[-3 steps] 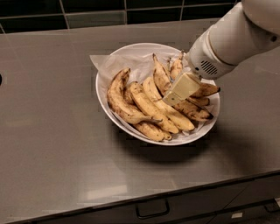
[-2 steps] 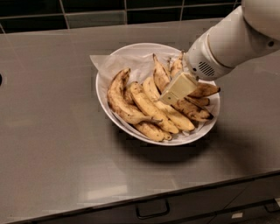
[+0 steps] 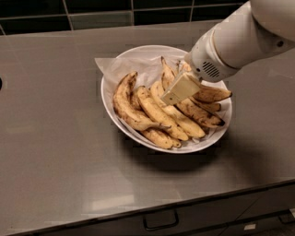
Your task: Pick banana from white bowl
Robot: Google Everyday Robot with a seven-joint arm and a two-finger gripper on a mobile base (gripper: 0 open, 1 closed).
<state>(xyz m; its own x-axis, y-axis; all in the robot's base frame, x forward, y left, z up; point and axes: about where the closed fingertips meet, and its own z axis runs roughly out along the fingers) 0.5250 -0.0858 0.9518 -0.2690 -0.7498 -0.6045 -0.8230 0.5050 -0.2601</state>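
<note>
The white bowl [image 3: 105,94] sits in the middle of the grey counter, lined with crumpled white paper and holding several spotted yellow bananas. The banana [image 3: 199,114], long, slim and brown-streaked, runs from a pointed dark stem at the bowl's back to a blackened tip at the right rim. My gripper [image 3: 171,96] reaches in from the upper right on a white arm. It hovers low over the bowl's centre, across the middle of that banana and hiding part of it. It holds nothing that I can see.
A plump curved banana [image 3: 125,105] lies at the bowl's left side and shorter ones [image 3: 159,137] lie at the front. A dark tiled wall [image 3: 92,14] runs behind the counter. A drawer with a handle [image 3: 160,221] is below the counter's front edge.
The gripper has shifted a little to the left over the bananas. The bananas and the bowl have not moved.
</note>
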